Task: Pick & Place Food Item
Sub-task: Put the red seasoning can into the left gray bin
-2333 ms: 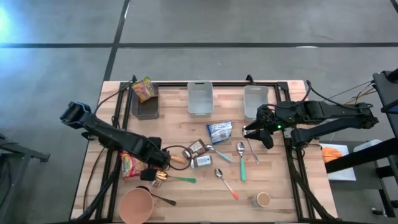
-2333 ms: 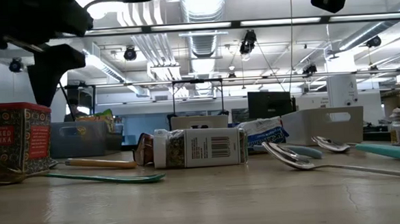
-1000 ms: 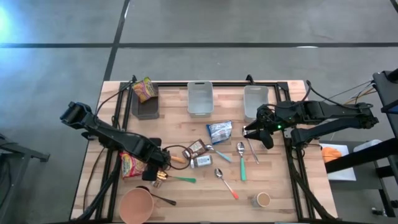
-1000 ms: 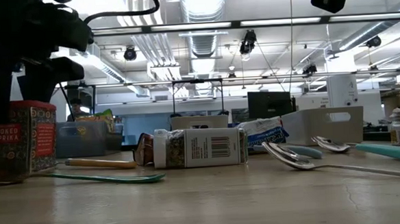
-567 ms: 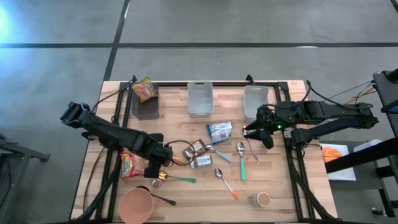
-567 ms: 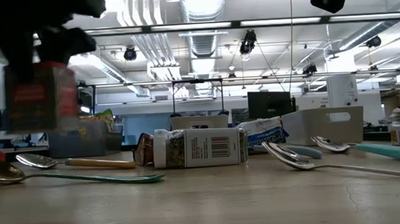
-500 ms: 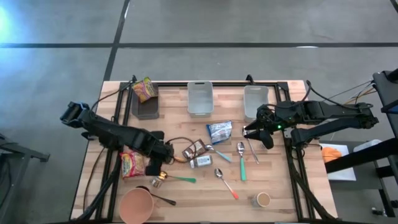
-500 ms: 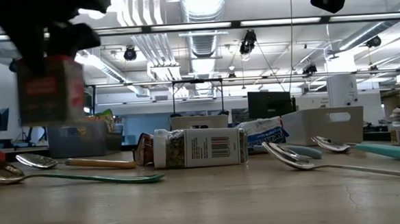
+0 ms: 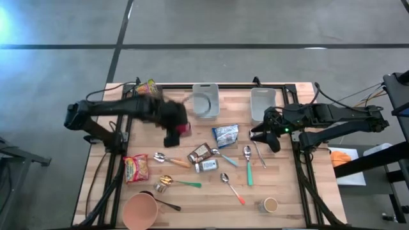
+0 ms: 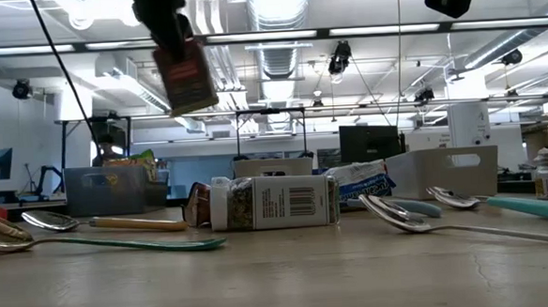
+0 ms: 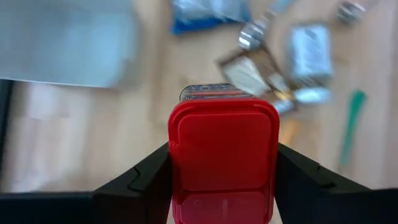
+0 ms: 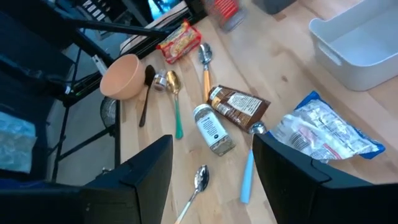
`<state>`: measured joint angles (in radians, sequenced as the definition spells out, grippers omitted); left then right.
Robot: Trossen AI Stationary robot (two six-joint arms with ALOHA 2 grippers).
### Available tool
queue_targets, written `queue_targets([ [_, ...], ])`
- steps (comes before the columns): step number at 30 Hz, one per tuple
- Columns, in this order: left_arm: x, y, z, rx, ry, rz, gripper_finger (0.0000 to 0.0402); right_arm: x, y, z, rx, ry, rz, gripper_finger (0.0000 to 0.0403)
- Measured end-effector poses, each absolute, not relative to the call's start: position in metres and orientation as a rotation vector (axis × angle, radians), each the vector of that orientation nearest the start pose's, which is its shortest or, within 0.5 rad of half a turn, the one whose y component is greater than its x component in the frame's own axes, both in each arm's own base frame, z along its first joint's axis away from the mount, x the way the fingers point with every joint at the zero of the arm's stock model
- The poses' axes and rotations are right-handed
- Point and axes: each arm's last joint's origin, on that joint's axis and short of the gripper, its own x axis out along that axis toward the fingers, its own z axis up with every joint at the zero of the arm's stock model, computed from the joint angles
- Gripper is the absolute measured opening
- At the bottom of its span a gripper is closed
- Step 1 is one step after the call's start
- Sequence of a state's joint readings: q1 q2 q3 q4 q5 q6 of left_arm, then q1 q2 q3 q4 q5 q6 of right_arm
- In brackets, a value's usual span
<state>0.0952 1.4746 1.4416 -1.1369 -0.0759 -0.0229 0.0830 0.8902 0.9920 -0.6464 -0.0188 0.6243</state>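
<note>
Fingers of the left gripper (image 11: 221,186) are clamped on either side of a red-lidded rectangular spice tin (image 11: 222,158), holding it up in the air above the wooden counter (image 9: 281,185). From above, the tin (image 9: 181,128) hangs over the counter's left-middle area, just beside the near left corner of the middle white plastic bin (image 9: 205,101); from table height it (image 10: 184,74) is tilted and well clear of everything lying below.

Below and nearer lie a brown foil pouch (image 9: 200,152), a small glass spice jar on its side (image 9: 206,166), a blue-and-white snack bag (image 9: 225,134), a wooden-handled spoon (image 9: 170,160), a green-handled spoon (image 9: 177,182) and a red instant-noodle packet (image 9: 135,168). A terracotta bowl (image 9: 140,210) sits at the near left edge.

The right gripper (image 9: 259,135) hovers over the right side of the counter in front of the right white bin (image 9: 262,102), its fingers (image 12: 298,180) parted and holding nothing.
</note>
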Motion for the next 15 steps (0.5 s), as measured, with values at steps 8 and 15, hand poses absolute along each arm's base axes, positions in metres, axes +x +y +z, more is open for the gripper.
queue_targets([
  [8, 0.273, 0.103, 0.343, -0.094, 1.028, 0.281, 0.0210, 0.175, 0.014, 0.345, 0.587, 0.513, -0.115, 0.0219],
  [15, 0.292, 0.131, 0.336, -0.071, 1.060, 0.267, 0.0210, 0.175, 0.014, 0.346, 0.620, 0.505, -0.120, 0.0219],
])
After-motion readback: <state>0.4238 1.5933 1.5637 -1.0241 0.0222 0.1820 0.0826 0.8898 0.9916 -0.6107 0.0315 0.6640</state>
